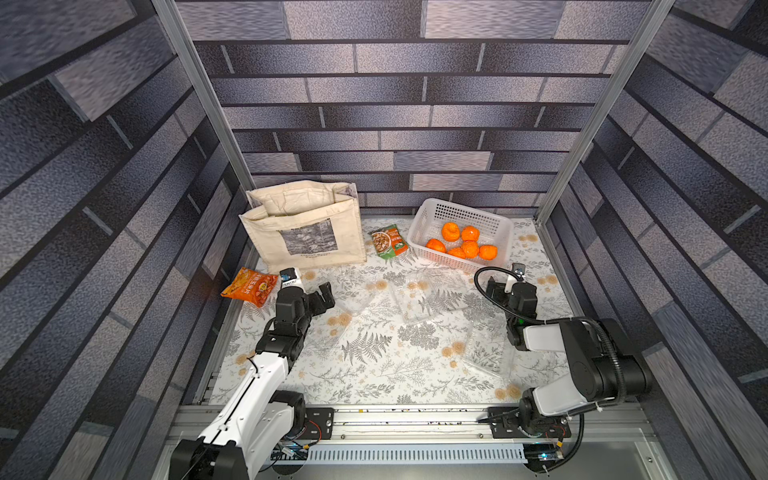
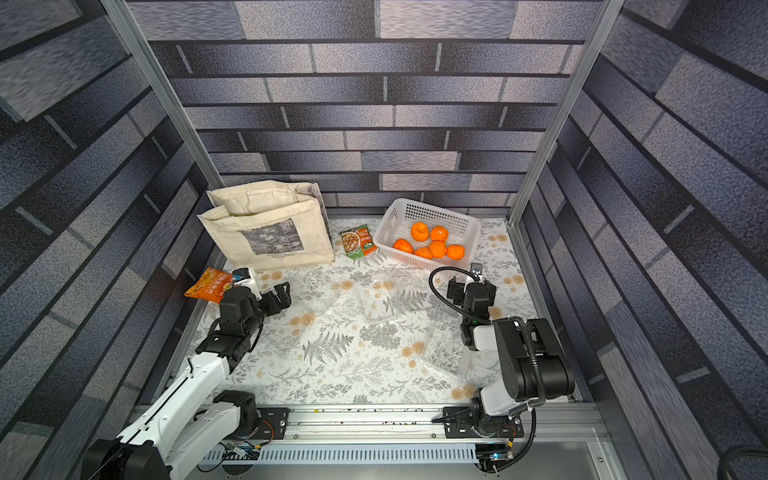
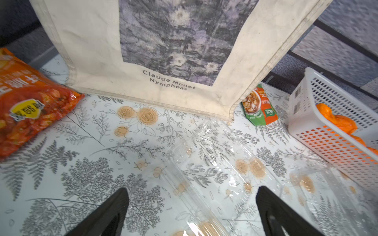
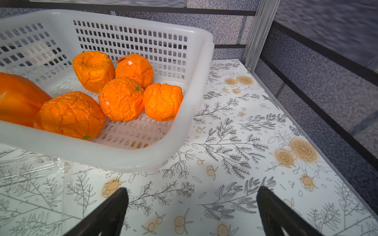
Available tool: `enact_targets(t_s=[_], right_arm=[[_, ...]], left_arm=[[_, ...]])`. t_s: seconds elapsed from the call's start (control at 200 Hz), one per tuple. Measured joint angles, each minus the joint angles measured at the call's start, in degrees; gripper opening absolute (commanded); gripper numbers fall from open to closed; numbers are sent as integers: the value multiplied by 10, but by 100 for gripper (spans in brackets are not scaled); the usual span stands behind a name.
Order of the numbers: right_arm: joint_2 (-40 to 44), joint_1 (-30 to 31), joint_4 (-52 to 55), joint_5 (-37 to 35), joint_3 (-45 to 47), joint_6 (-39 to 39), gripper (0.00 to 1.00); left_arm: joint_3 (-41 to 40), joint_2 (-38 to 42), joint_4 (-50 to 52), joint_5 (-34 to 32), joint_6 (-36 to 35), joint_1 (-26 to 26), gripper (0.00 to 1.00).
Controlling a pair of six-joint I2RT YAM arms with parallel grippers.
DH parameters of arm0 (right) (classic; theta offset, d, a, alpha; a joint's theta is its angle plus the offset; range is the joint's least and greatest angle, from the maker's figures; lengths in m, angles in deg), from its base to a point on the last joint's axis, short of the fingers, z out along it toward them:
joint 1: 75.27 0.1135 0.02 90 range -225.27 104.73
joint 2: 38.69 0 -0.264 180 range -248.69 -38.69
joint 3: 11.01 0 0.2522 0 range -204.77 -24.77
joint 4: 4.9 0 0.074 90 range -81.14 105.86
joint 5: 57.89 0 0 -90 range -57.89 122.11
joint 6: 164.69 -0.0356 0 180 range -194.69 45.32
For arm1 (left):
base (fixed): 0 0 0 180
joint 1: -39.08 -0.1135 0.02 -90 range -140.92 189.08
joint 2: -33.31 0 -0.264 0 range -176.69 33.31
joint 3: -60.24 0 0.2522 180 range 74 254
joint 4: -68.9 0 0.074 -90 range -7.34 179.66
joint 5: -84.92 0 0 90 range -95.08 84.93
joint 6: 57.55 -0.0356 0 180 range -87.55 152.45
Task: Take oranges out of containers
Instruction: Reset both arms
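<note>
From my station I see both jaws spread wide, gripping nothing: left gripper over a clear clamshell, right gripper just short of the white basket. All six oranges sit in that basket, and the containers lie empty mid-table.

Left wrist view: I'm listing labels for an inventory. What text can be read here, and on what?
"Claude Monet": on the cloth tote bag, under its printed picture.
"Nymphéas": same bag, the line below.
Too blurred to read: the print on the orange snack packet.
Too small to read: the print on the green and orange packet.
</note>
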Motion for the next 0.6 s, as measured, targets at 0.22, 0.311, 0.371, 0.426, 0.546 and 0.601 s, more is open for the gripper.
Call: enact_targets(t_s=[0.22, 0.311, 0.371, 0.426, 0.546, 0.601], right_arm=[[0, 0, -2, 17, 0, 2, 100], [0, 0, -2, 21, 0, 2, 100], [0, 0, -2, 23, 0, 2, 100], [0, 0, -2, 23, 0, 2, 100], [0, 0, -2, 24, 0, 2, 100], [0, 0, -2, 25, 0, 2, 100]], left_arm=[[0, -103, -90, -60, -78, -9, 100], [-8, -144, -170, -80, -112, -18, 100], [-23, -183, -240, -92, -134, -29, 100], [-39, -228, -304, -103, -157, -33, 100], [-63, -310, -399, -99, -177, -49, 100], [-66, -349, -458, -93, -181, -59, 100]])
